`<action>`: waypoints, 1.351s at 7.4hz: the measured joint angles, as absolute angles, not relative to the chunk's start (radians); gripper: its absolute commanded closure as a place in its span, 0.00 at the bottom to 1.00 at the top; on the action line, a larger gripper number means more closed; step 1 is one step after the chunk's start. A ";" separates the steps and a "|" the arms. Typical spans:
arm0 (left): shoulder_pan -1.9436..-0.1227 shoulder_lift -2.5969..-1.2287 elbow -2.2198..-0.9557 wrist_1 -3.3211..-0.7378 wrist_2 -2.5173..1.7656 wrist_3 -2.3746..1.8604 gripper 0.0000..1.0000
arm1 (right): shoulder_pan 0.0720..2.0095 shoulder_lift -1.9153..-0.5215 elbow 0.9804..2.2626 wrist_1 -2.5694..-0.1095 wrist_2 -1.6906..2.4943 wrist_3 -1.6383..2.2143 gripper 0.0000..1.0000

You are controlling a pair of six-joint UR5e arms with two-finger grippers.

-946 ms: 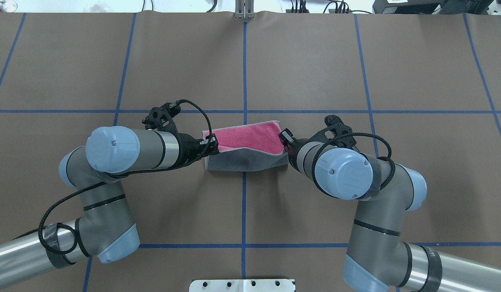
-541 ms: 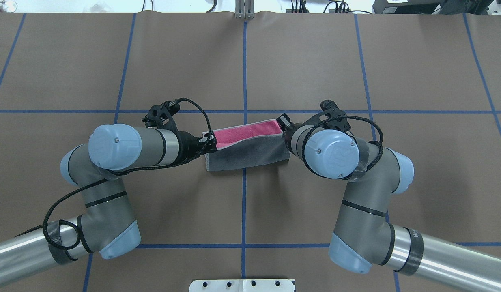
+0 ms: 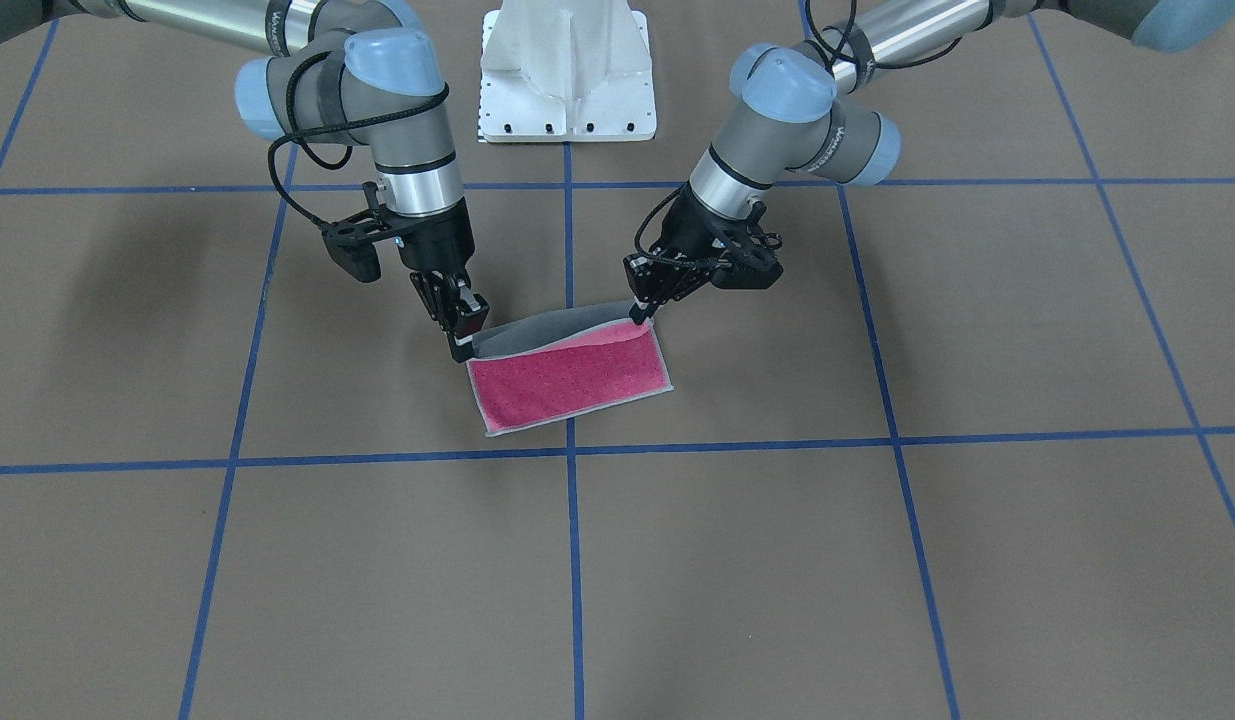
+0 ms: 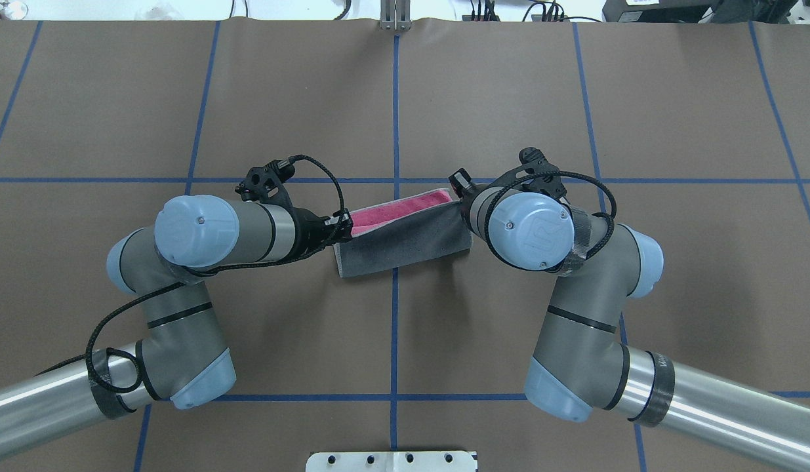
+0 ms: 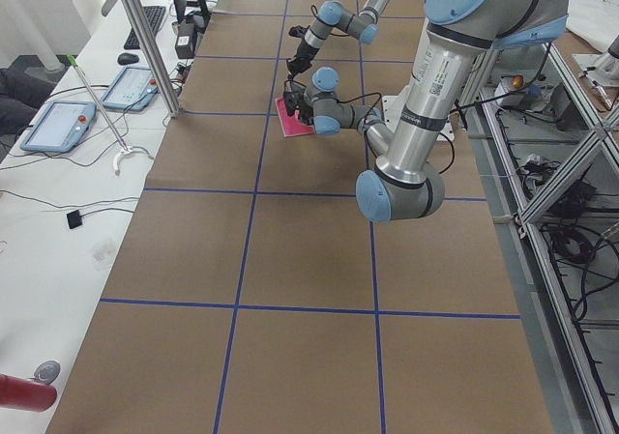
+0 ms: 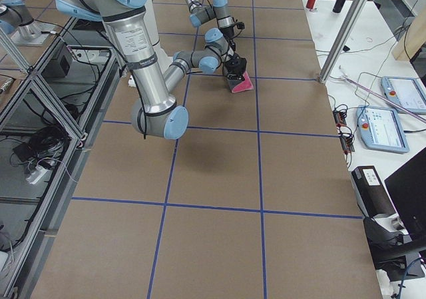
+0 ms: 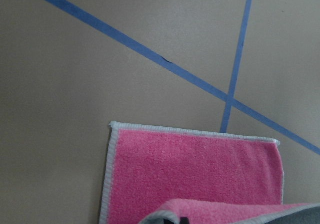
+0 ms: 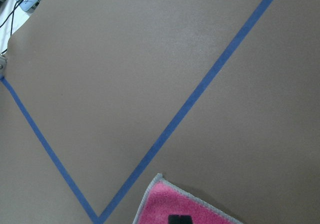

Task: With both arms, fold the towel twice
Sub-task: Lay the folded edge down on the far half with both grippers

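Looking down from overhead, where has the cloth ended up?

Near the middle of the brown paper-covered desk (image 4: 509, 98). The small pink and dark grey terry towel (image 4: 405, 246) lies across the blue tape line (image 4: 395, 98) that runs from 12 to 6 o'clock. Its dark grey face is turned up over most of it, and a pink strip shows along the 12 o'clock edge.

And the arms?

The grey left arm (image 4: 195, 229) comes in from 9 o'clock and the grey right arm (image 4: 529, 223) from 3 o'clock, one at each short end of the towel.

Have they got hold of it?

Yes, and it's plainest from across the desk. In that view the black left end effector (image 3: 640, 313) is pinched on the grey layer's corner at 3 o'clock. The black right end effector (image 3: 464, 343) is clamped on its corner at 9 o'clock.

Is the flap down flat?

No. The grey layer is held off the pink one and sags a little between the two. The pink half lies flat on the desk, its light grey stitched edge toward 6 o'clock. The white bolted pedestal (image 3: 567, 70) stands at 12 o'clock.
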State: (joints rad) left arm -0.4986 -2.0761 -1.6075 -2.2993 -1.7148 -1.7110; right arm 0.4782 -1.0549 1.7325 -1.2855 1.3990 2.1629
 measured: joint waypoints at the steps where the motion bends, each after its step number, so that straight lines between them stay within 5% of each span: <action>1: -0.504 -2.079 -1.604 -2.299 -1.715 -1.711 1.00 | 0.482 -1.046 1.724 -1.285 1.399 2.163 1.00; 10: -0.517 -2.096 -1.551 -2.307 -1.717 -1.710 1.00 | 0.492 -0.964 1.624 -1.285 1.397 2.163 1.00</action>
State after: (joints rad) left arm -0.5165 -2.0955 -1.5512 -2.3070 -1.7165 -1.7103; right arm 0.4923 -0.9638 1.6242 -1.2848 1.3975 2.1629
